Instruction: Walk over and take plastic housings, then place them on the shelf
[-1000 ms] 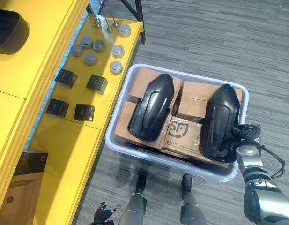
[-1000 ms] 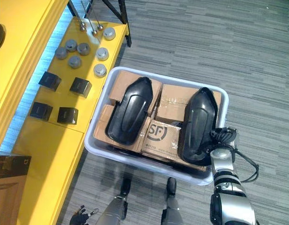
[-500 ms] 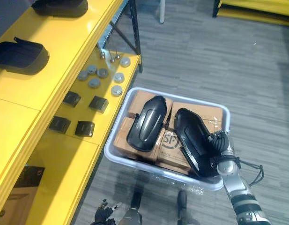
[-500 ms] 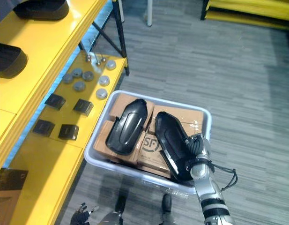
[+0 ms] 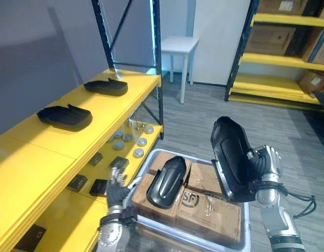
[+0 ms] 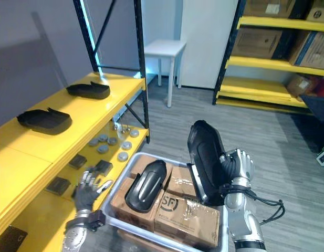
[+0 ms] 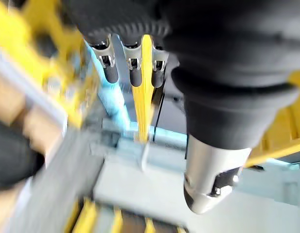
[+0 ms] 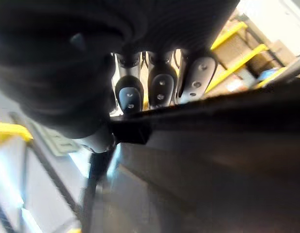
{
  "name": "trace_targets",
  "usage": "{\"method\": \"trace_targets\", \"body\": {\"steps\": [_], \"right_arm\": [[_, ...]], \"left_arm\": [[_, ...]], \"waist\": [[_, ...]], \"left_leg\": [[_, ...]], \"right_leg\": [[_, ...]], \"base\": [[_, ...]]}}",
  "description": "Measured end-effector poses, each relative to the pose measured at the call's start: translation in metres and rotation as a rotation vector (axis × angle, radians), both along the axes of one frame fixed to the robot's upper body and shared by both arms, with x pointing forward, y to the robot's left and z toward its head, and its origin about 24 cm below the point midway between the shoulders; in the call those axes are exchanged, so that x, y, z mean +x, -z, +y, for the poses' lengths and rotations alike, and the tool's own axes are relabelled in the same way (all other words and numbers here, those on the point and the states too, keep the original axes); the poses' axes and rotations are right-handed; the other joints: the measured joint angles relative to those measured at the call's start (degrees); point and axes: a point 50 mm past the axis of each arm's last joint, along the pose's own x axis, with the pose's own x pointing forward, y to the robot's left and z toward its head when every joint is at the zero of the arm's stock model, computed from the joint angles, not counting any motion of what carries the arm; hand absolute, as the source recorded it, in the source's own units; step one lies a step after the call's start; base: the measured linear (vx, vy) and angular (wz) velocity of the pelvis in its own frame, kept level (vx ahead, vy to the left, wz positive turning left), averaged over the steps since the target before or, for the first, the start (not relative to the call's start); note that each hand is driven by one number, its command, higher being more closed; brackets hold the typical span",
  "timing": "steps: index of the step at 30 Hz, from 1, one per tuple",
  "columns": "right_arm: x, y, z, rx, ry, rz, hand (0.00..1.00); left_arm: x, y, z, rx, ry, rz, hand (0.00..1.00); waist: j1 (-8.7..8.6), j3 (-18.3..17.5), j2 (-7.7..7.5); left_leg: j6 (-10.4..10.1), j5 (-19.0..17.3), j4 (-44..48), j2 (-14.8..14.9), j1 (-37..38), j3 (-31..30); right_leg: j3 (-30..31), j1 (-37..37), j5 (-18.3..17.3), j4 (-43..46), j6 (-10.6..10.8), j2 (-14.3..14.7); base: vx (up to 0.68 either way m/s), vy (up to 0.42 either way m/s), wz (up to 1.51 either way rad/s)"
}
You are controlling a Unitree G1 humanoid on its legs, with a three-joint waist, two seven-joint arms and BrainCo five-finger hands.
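My right hand [image 5: 265, 166] is shut on a long black plastic housing [image 5: 232, 157] and holds it upright above the white bin [image 5: 144, 167]. In the right wrist view its fingers [image 8: 159, 87] curl over the housing's edge [image 8: 213, 160]. A second black housing [image 5: 166, 181] lies on cardboard boxes [image 5: 211, 210] in the bin. Two more housings [image 5: 64, 116] [image 5: 105, 86] rest on the yellow shelf's upper board [image 5: 25, 163]. My left hand [image 5: 117, 192] is open with spread fingers beside the bin's left wall, its straight fingers [image 7: 132, 60] holding nothing.
Small grey round parts [image 5: 135, 144] and black square parts [image 5: 118, 163] lie on the lower yellow shelf board. A black shelf post [image 5: 157, 63] stands at the shelf's far corner. A white side table [image 5: 180, 47] and yellow racks with boxes [image 5: 280, 37] stand behind.
The camera has tilted up to show the shelf and room. My right hand has lifted its housing out of the bin and stood it upright. My left hand has come up beside the bin.
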Motion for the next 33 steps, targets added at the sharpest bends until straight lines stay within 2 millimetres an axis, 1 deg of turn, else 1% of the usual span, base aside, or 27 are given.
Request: {"method": "trace_targets", "body": {"steps": [2,3,5,7,10,12,15,19,20,21,22,23,27,28,31,33], "right_arm": [[0.003,-0.015,0.023,-0.016,-0.077,-0.072,1.0],[0.003,-0.018,0.029,-0.01,-0.093,-0.091,1.0],[0.0,-0.028,0.05,0.011,-0.147,-0.16,1.0],[-0.002,-0.031,0.062,0.017,-0.183,-0.188,1.0],[-0.003,-0.031,0.079,0.016,-0.24,-0.197,1.0],[-0.003,-0.03,0.085,0.02,-0.262,-0.195,1.0],[-0.004,-0.028,0.101,0.006,-0.328,-0.186,1.0],[-0.007,-0.025,0.12,0.001,-0.412,-0.181,1.0],[-0.01,-0.023,0.13,0.015,-0.461,-0.173,1.0],[-0.011,-0.022,0.135,0.014,-0.483,-0.169,1.0],[-0.013,-0.021,0.143,0.012,-0.517,-0.167,1.0],[-0.016,-0.022,0.155,0.026,-0.576,-0.176,1.0],[-0.021,-0.021,0.166,0.054,-0.641,-0.177,1.0],[-0.021,-0.02,0.168,0.053,-0.65,-0.176,1.0],[-0.025,-0.019,0.174,0.078,-0.687,-0.165,1.0],[-0.03,-0.019,0.179,0.088,-0.723,-0.175,1.0]], "left_arm": [[0.009,0.0,-0.026,-0.133,0.15,0.014,0.0],[0.011,0.0,-0.03,-0.16,0.177,0.02,0.0],[0.02,-0.003,-0.044,-0.228,0.253,0.027,0.0],[0.025,-0.001,-0.05,-0.25,0.287,0.047,0.0],[0.029,0.007,-0.051,-0.254,0.302,0.094,0.0],[0.031,0.01,-0.054,-0.237,0.319,0.112,0.0],[0.036,0.013,-0.054,-0.238,0.312,0.136,0.0],[0.043,0.01,-0.057,-0.258,0.316,0.146,0.0],[0.045,0.006,-0.06,-0.279,0.334,0.142,0.0],[0.046,0.004,-0.061,-0.29,0.338,0.14,0.0],[0.048,0.003,-0.061,-0.311,0.33,0.144,0.0],[0.049,0.006,-0.058,-0.334,0.315,0.161,0.0],[0.05,0.008,-0.055,-0.386,0.293,0.186,0.0],[0.05,0.008,-0.054,-0.402,0.287,0.19,1.0],[0.051,0.008,-0.05,-0.468,0.248,0.197,1.0],[0.052,0.007,-0.048,-0.497,0.229,0.197,1.0]], "waist": [[-0.41,-1.1,-0.03],[-0.49,-1.5,-0.01],[-0.41,-2.4,-0.05],[-0.43,-3.0,-0.09],[-0.53,-3.9,-0.16],[-0.55,-3.9,-0.19],[-0.76,-4.0,-0.26],[-1.16,-4.1,-0.46],[-1.57,-4.3,-0.78],[-1.65,-4.4,-0.94],[-1.75,-4.5,-1.14],[-1.79,-4.7,-1.39],[-2.08,-5.0,-1.73],[-2.1,-5.0,-1.75],[-2.21,-5.0,-1.78],[-2.24,-5.1,-1.88]], "left_leg": [[-0.2,0.7,-1.0,0.1,0.1,-0.2],[-0.2,0.9,-1.3,0.1,0.2,-0.2],[-0.2,1.5,-2.3,0.3,0.5,-0.1],[-0.3,1.7,-2.7,0.4,0.6,0.0],[-0.3,1.7,-3.0,0.5,0.7,0.3],[-0.4,1.8,-3.2,0.7,0.7,0.3],[-0.5,1.9,-3.5,1.1,0.6,0.7],[-0.5,1.9,-3.7,1.4,0.8,1.8],[-0.5,1.9,-3.8,1.4,0.9,1.9],[-0.5,1.9,-3.8,1.5,0.9,2.1],[-0.6,1.9,-3.8,1.7,0.9,2.4],[-0.6,1.8,-3.9,2.0,0.9,3.3],[-0.7,1.8,-3.8,2.2,1.0,3.4],[-0.7,1.9,-3.8,2.3,1.1,3.4],[-0.9,1.8,-3.8,2.5,1.6,3.3],[-1.0,1.8,-3.9,2.6,1.6,3.2]], "right_leg": [[-0.2,-0.2,0.0,0.1,0.0,0.0],[-0.1,-0.4,0.0,0.1,0.0,0.0],[-0.1,-0.7,0.0,0.2,0.0,0.0],[0.0,-0.7,0.0,0.2,0.0,0.1],[0.3,-0.8,0.0,0.0,-0.1,0.2],[0.3,-0.9,0.1,-0.1,-0.2,0.4],[1.0,-1.3,0.2,-0.1,-0.3,0.7],[1.9,-1.6,0.4,-0.2,-0.6,1.0],[2.1,-1.8,0.4,-0.2,-0.7,1.1],[2.2,-1.9,0.5,-0.2,-0.7,1.1],[2.7,-2.1,0.6,-0.2,-0.9,1.3],[3.4,-2.6,0.8,-0.3,-1.2,1.6],[3.4,-2.2,1.2,-0.9,-1.4,1.9],[3.4,-1.9,1.4,-1.2,-1.5,2.0],[3.4,-1.2,1.6,-1.7,-1.6,2.2],[3.3,-1.1,1.7,-2.0,-1.7,2.3]], "base": [[-0.04,-0.014,0.04],[-0.03,-0.019,0.01],[0.0,0.0,0.0],[0.0,-0.002,-0.02],[0.02,-0.003,-0.04],[0.01,-0.005,-0.02],[0.03,-0.012,-0.08],[0.02,-0.003,-0.12],[0.01,0.0,-0.09],[0.0,0.0,-0.12],[0.0,-0.001,-0.26],[-0.01,-0.002,-0.26],[0.0,-0.001,-0.05],[0.0,0.0,0.0],[0.0,0.0,0.0],[0.0,0.0,0.0]]}}
